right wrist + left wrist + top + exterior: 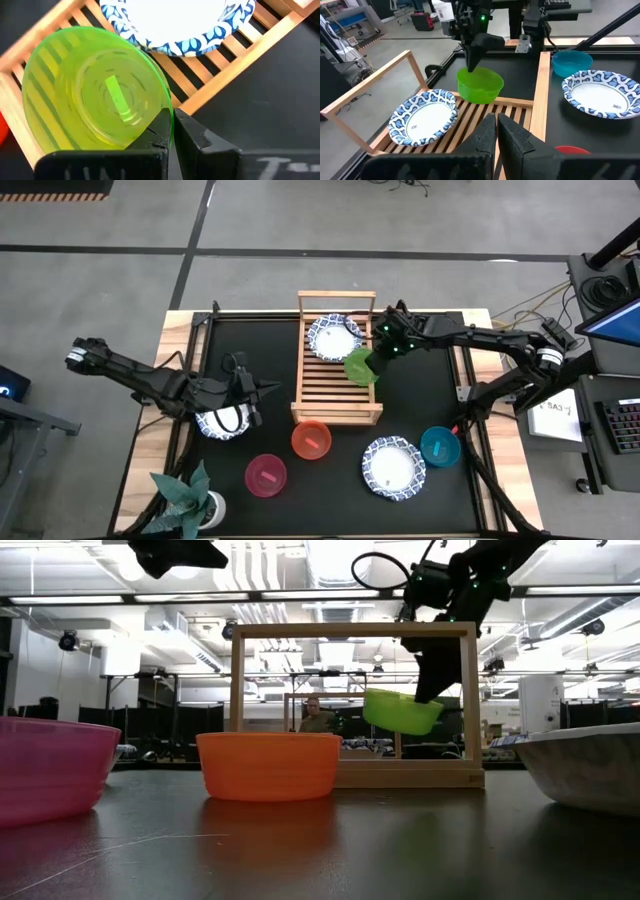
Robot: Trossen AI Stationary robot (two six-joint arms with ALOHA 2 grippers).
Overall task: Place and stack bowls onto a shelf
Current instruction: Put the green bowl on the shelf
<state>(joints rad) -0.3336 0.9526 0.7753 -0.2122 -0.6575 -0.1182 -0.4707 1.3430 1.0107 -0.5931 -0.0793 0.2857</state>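
Note:
The wooden slatted shelf stands mid-table. One white blue-rimmed bowl lies on its far slats. My right gripper is shut on the green bowl, over the shelf's right side. My left gripper is shut and empty, left of the shelf. Under the left arm, a second white bowl sits on the mat. The orange-red bowl, magenta bowl, teal bowl and a third white bowl sit on the mat near the front. My right gripper pinches the green bowl's rim with one finger inside the bowl and one outside. The fingers come from above, pointing down onto the rim on the bowl's right side. The bowl hangs tilted, clear of the shelf slats.
A potted plant stands at the table's front-left corner. The shelf's taller frame rail rises at its far end. A person shows in the room beyond the table.

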